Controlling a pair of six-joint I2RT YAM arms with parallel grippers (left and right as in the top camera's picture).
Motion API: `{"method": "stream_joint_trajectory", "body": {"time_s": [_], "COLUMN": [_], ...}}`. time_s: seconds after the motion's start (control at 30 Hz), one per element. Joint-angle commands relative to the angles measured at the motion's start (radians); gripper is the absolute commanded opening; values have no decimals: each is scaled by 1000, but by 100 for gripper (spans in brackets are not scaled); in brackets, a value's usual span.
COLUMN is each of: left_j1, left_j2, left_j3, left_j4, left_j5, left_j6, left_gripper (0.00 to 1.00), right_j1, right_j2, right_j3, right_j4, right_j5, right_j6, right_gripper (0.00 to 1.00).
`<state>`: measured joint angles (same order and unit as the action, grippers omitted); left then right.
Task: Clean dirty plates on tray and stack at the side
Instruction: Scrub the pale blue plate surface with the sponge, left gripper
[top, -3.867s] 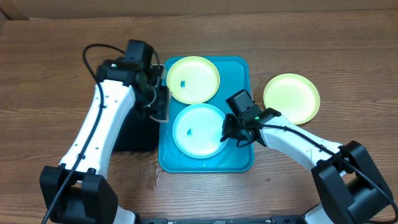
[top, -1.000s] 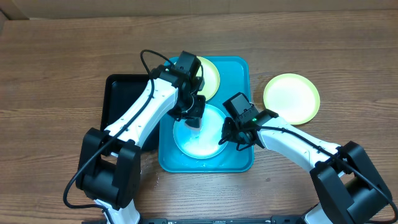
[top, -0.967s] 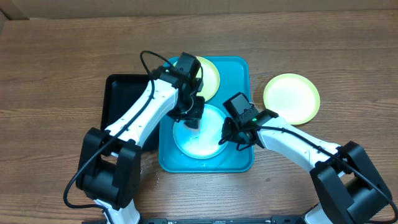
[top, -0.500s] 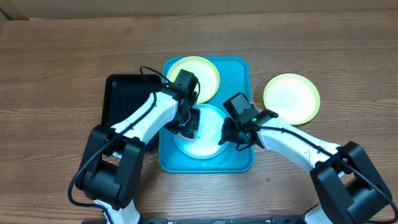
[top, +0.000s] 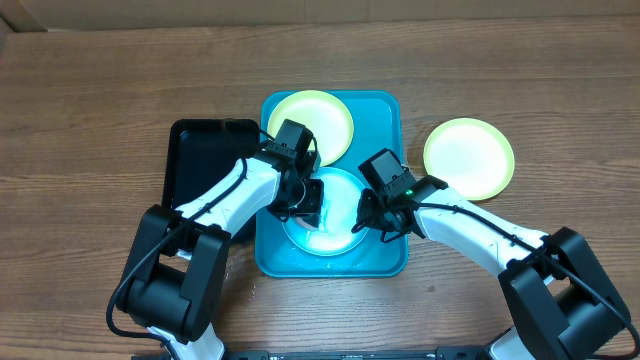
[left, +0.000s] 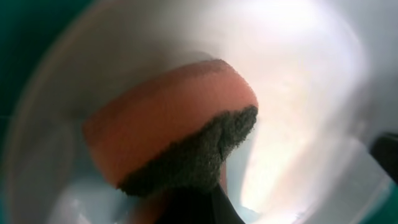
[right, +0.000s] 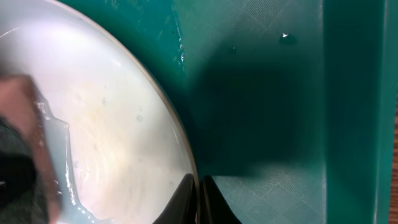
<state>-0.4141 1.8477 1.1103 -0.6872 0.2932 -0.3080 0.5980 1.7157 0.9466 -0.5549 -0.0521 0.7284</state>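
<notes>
One sponge (left: 168, 124) has reached the cyan plate (top: 336, 226).

No writing, label, brand, number or sign can be read anywhere, neither on the plates (top: 468, 157), the tray (top: 386, 112) nor the tabletop (top: 90, 90).

Robot lab bench — 2 arms (top: 225, 195) at wooden table (top: 80, 100)

Cyan plate (top: 336, 226), yellow-green plate (top: 320, 118) on blue tray (top: 386, 132), third plate (top: 468, 157) beside
</notes>
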Motion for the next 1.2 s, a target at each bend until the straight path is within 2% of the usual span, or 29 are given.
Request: {"method": "stream_joint_trajectory", "body": {"time_s": [0.0,0.17,0.3,0.57,0.73,1.17], "left_j1": [-13,18,36,39,39,17], "left_j2": [16,-20,-83,-165,-133,85], "left_j3": [-19,45,86,98,98,97], "left_j4": [-7,-21,-22,-66,-126,-128], "left_j5": [202,306,298,75,-45,-27], "left_j6": [19,40,40,25,8,8], "left_gripper": [4,4,4,4,4,4], "right_j1": [2,2,2,2,2,2], "right_j2": [-10,-10,-10,-10,-10,-10], "right_j3": [9,9,8,8,8,8], "right_j4": [7,7,7,8,9,10], "right_j5": [6,7,7,6,6,6], "right_j6": [1,1,1,2,2,2], "right_gripper": [4,4,4,4,4,4]}}
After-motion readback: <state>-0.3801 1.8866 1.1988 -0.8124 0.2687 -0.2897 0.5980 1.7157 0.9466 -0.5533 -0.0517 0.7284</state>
